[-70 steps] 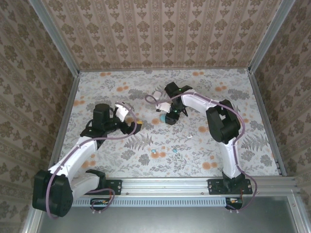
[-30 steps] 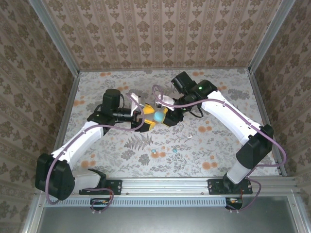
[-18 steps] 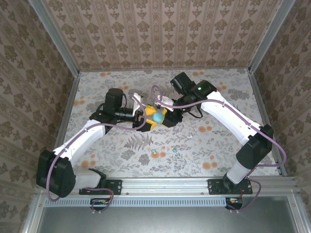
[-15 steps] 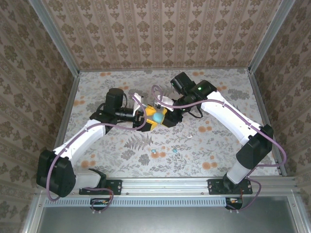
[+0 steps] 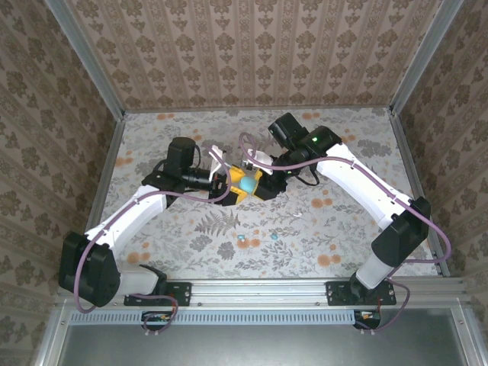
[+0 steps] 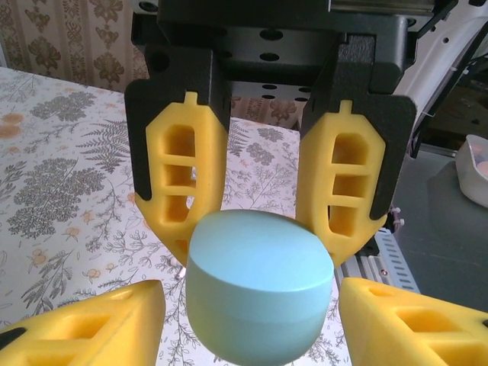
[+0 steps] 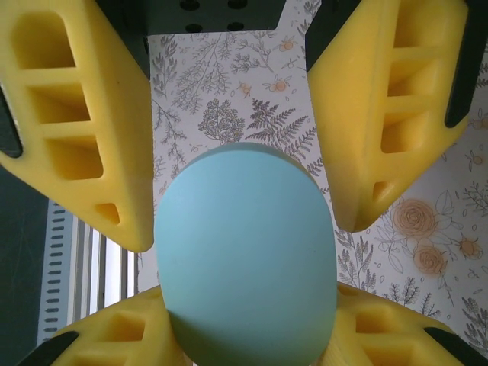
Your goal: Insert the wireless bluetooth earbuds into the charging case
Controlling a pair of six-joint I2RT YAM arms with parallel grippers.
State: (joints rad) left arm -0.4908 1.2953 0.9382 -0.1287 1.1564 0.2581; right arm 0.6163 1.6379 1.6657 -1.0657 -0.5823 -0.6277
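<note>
The table [image 5: 328,229] has a floral, fern-printed covering. Beige damask walls [image 5: 252,46] enclose it, with grey metal rails [image 5: 88,57] at the far corners and along the near edge.

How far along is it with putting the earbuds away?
Nothing done yet: tiny buds lie loose on the table. In hand: right fingers grip the closed teal case, left fingers open around it. Left: opening it and inserting buds.

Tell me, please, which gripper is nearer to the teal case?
Right. The right gripper is clamped on the teal case. The left gripper faces it from the opposite side, open around the case with a gap showing on each side.
</note>
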